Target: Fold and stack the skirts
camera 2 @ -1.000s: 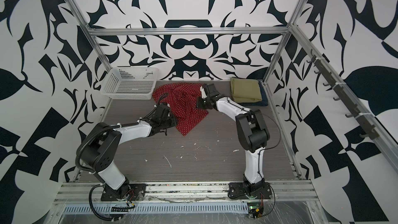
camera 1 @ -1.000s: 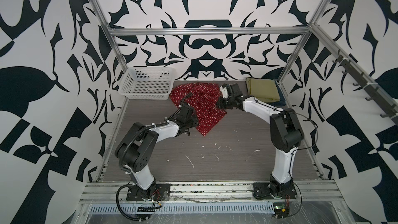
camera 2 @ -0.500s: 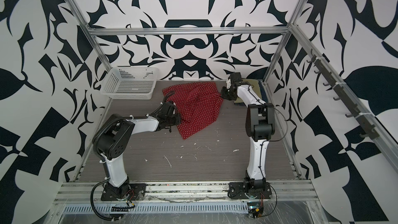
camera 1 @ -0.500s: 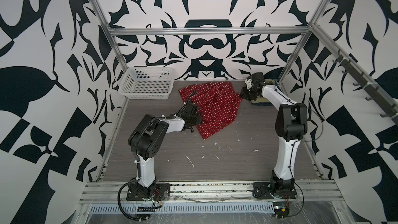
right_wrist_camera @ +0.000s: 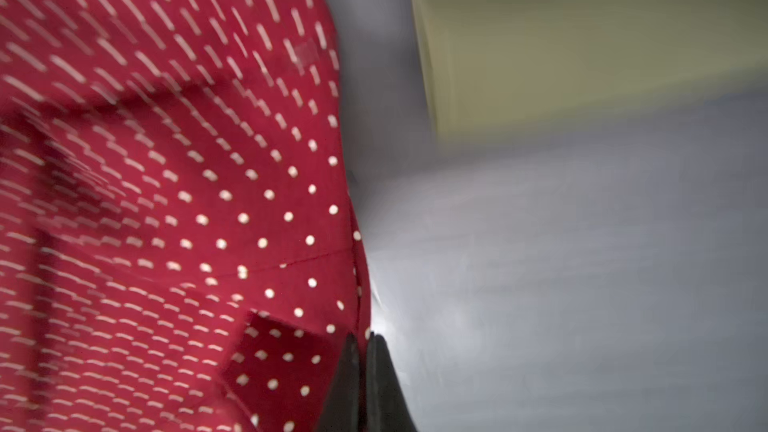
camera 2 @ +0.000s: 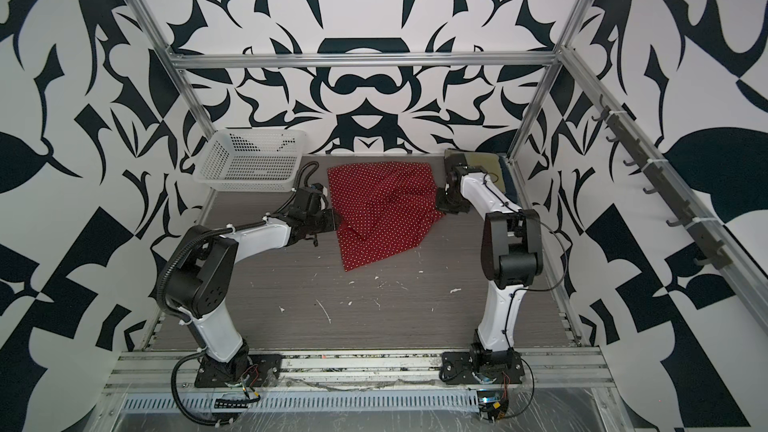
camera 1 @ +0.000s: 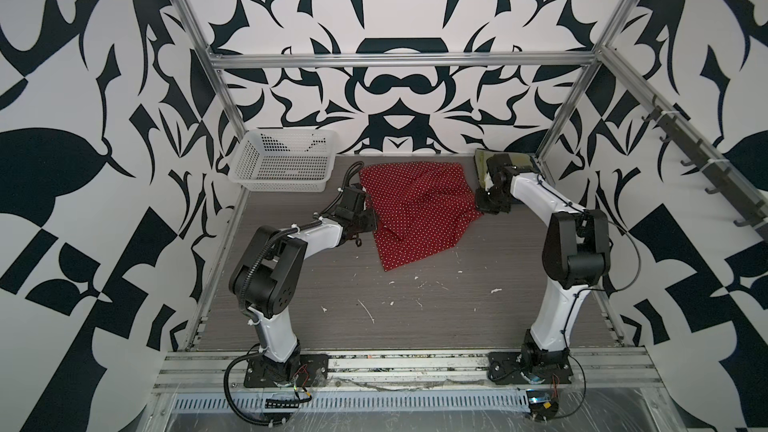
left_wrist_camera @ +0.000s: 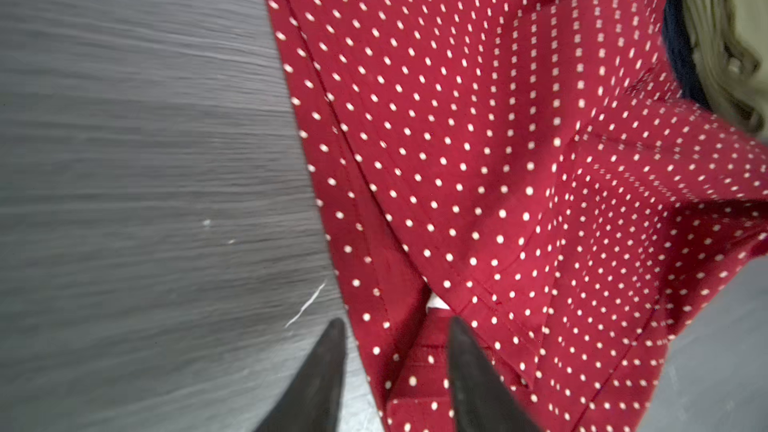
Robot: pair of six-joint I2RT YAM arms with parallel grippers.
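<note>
The red skirt with white polka dots (camera 1: 415, 209) (camera 2: 382, 209) lies spread and creased across the back middle of the table. My left gripper (camera 1: 365, 218) (left_wrist_camera: 397, 326) sits open at its left edge, one finger on the cloth and the other over bare table. My right gripper (camera 1: 482, 205) (right_wrist_camera: 361, 336) is shut on the skirt's right corner, which is drawn out toward it. In the back right corner the folded olive-green skirt (camera 1: 509, 157) (right_wrist_camera: 582, 35) rests on the dark blue denim skirt (camera 2: 508, 178), of which only an edge shows.
A white perforated basket (camera 1: 282, 164) (camera 2: 249, 164) stands at the back left, close to my left arm. Metal frame posts and patterned walls close in the table. White scuffs and scraps dot the grey tabletop (camera 1: 395, 305) in front.
My right gripper carried the red skirt's corner to the right and then a little forward, spreading the cloth wider. My left gripper opened at the left edge.
</note>
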